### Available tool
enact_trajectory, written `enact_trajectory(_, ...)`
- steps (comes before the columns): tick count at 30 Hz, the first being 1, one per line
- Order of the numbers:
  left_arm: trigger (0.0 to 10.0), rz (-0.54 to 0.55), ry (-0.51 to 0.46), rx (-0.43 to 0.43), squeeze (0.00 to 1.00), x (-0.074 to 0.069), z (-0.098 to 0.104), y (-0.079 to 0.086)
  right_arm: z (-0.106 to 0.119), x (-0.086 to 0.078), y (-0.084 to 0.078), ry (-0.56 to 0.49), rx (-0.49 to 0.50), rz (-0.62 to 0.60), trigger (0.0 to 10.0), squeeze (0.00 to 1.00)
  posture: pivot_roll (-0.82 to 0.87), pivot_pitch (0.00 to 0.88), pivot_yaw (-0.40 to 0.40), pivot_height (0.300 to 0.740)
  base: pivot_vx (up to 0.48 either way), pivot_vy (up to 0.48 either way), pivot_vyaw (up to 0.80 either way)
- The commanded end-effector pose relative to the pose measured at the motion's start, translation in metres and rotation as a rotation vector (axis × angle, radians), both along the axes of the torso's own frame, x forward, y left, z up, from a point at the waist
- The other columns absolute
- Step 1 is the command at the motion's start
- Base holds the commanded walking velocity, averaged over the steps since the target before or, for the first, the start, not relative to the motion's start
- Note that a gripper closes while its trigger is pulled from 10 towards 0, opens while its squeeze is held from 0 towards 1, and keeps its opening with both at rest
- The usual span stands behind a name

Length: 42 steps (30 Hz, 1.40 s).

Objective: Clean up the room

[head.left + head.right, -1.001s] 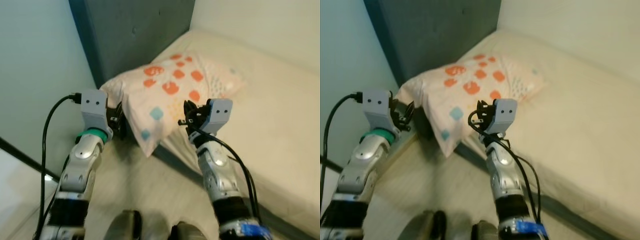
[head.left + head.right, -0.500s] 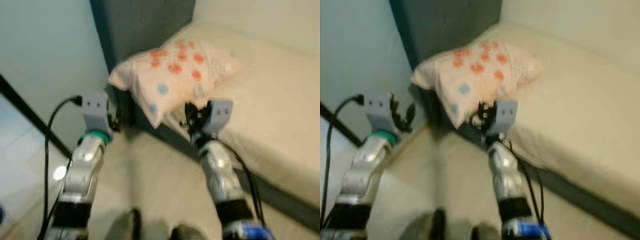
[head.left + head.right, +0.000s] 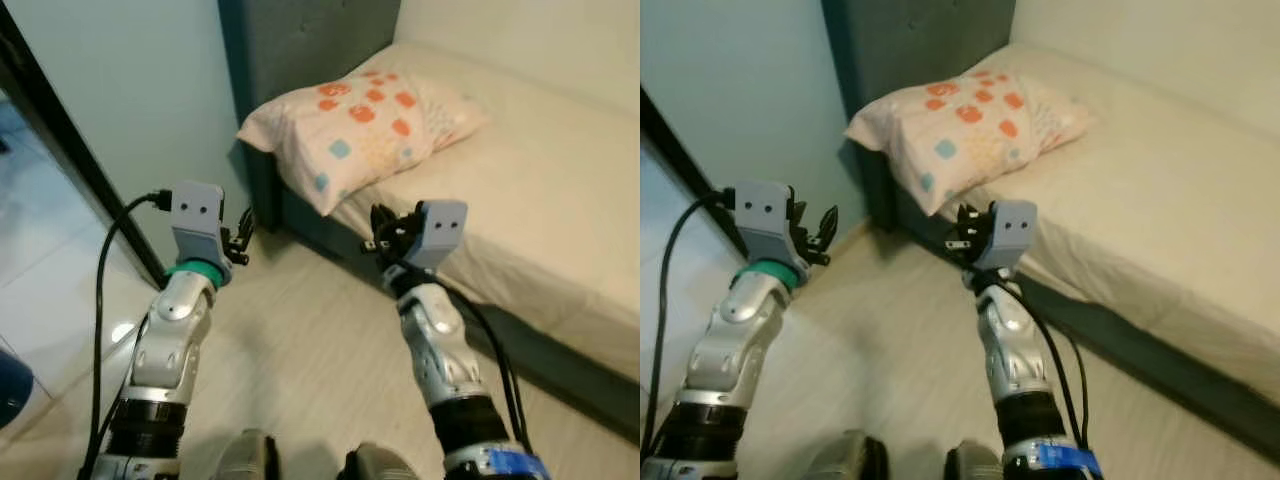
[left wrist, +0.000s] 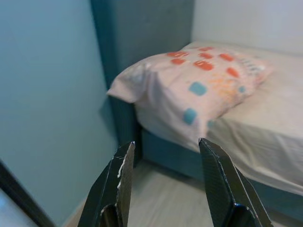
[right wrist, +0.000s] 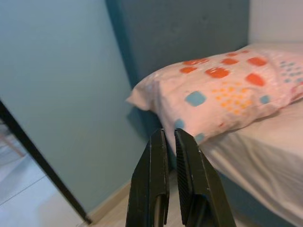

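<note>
Bedside floor widens as the robot backs off, pillow resting on the bed, left gripper spread, right gripper closed and empty: placement looks done.

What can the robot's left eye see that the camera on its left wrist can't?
The left eye view shows the two silver arms from above, the right gripper held out in front of the bed, and the robot's own feet. The left wrist view gives a close look at the left gripper, its two black fingers spread apart. Both show the cream pillow with orange and blue squares, the cream bed, the dark teal headboard and the pale blue wall.
</note>
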<state>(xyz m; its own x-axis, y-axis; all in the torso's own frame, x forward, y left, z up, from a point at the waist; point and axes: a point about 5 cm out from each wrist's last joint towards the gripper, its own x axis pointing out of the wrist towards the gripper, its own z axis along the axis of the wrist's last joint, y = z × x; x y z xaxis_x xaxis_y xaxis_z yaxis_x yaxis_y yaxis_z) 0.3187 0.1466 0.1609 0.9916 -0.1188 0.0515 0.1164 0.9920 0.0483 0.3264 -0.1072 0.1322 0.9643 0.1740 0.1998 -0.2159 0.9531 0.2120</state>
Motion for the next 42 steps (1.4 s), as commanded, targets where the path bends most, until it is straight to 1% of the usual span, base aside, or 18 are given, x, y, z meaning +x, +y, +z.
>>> enact_trajectory(1, 10.0, -0.009, -0.013, 0.002, 0.00, -0.0012, 0.0000, -0.0023, -0.0021, -0.0005, -0.0013, 0.007, -0.003, -0.003, 10.0, 0.00, 0.01, 0.029, 0.007, 0.697, 0.480, 0.000, 0.00)
enact_trajectory(33, 10.0, -0.007, -0.016, 0.002, 0.00, -0.0007, 0.0001, -0.0016, -0.0034, -0.0014, 0.0004, 0.008, -0.006, 0.005, 10.0, 0.00, 0.01, 0.031, 0.010, 0.697, 0.480, 0.000, 0.00)
enact_trajectory(42, 10.0, -0.002, -0.016, 0.002, 0.00, -0.0002, -0.0002, -0.0012, -0.0036, -0.0020, 0.0023, 0.007, -0.014, 0.021, 10.0, 0.00, 0.01, 0.029, 0.010, 0.697, 0.365, 0.000, 0.00)
